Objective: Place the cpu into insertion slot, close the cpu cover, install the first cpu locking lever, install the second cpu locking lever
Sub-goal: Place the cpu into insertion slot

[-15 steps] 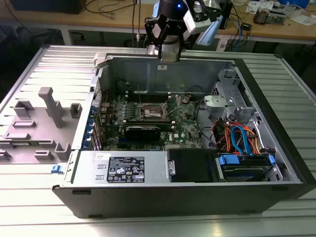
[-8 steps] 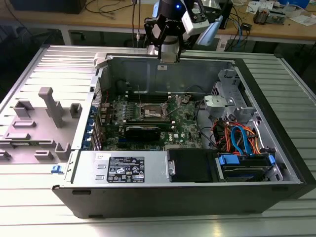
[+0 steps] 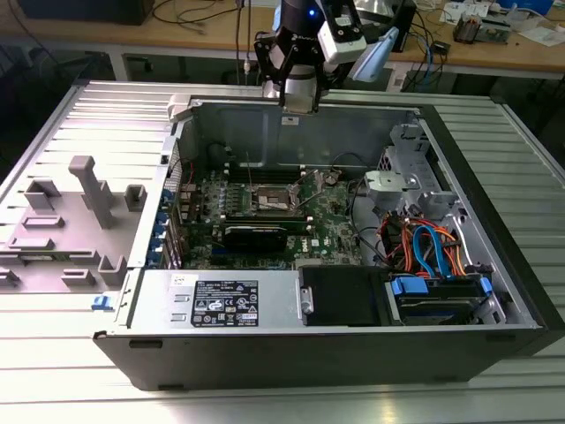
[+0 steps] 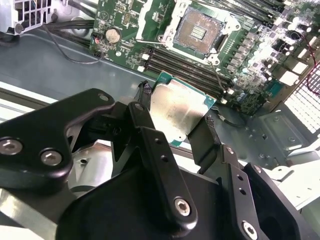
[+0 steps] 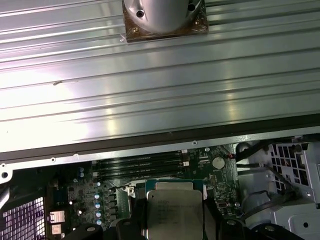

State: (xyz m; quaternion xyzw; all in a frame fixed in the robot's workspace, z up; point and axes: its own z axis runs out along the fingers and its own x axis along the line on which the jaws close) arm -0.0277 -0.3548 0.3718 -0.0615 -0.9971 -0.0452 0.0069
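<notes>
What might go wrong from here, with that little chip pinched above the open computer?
The cpu is gripped only by its edges between two narrow fingers, so it might slip or tilt. The insertion slot sits open among memory slots; a chip set down crooked could likely harm its contacts. In the exterior view the gripper hangs close to the case wall and may clip it.

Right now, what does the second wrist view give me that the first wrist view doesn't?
Second wrist view: the insertion slot, empty. First wrist view: the ribbed metal table past the case rim. Both wrist views: the cpu clamped in the gripper, plus the memory slots and coin battery.
</notes>
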